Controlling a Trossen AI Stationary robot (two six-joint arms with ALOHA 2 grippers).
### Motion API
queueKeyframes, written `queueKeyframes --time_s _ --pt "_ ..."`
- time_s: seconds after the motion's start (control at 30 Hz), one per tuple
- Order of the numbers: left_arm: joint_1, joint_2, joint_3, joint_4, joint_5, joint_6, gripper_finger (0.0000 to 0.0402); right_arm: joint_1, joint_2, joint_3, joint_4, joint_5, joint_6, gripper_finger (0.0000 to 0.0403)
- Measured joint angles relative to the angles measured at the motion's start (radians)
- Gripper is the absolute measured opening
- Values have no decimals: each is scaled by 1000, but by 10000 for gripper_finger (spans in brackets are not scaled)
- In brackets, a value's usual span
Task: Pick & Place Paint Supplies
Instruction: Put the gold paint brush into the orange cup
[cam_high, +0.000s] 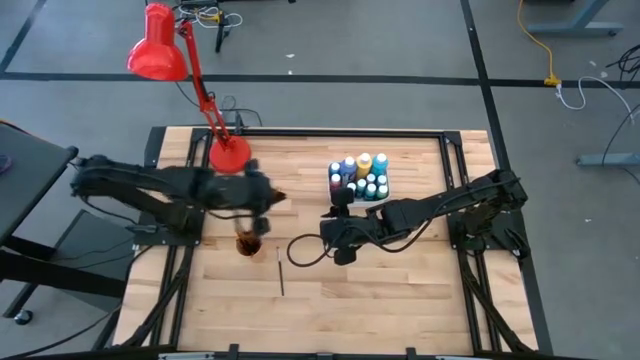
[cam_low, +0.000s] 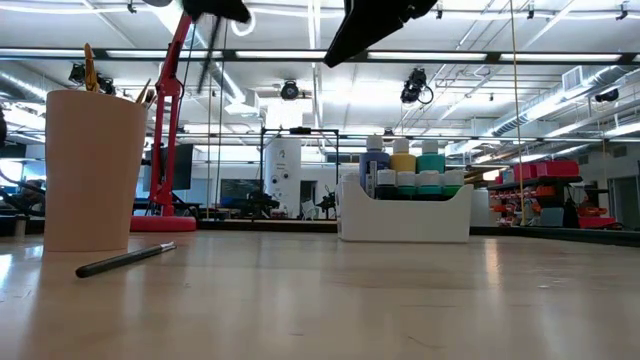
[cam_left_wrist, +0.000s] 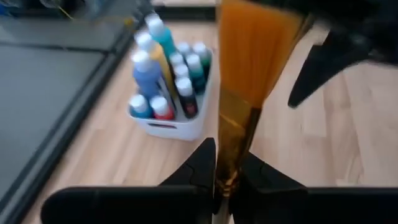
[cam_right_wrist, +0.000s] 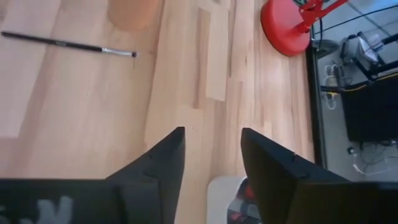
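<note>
Wooden table (cam_high: 400, 290), pale planks, black frame round edge. Red desk lamp (cam_high: 160, 48) standing on table's far left corner, round base (cam_high: 229, 155) on wood, shade leaning out past table over grey floor (cam_high: 400, 40). Dark floor lines beyond lamp. Yellow cable (cam_high: 535, 45) on floor far right of lamp. Behind lamp in low view: open hall, bright ceiling strip lights (cam_low: 560, 95), red shelves (cam_low: 560, 190) at right.

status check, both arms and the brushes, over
Left gripper shut on a wide orange-bristled brush, up above the orange cup. Right gripper open, empty, beside the white tray. One thin brush loose on the table. Nothing in the way.
</note>
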Motion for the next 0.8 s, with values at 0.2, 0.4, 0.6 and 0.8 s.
queueKeyframes --time_s 0.2,0.4,0.6,0.8 --pt "-159 -174 -99 22 -154 -86 23 0 0 0 4 -66 24 164" --pt "-320 -238 -181 33 -168 -201 29 0 0 0 6 -78 24 165" --pt "-419 -221 -185 30 -217 -248 25 -2 0 0 25 -97 26 165" --pt "-453 -207 -302 34 -307 -416 26 -2 0 0 54 -248 52 165"
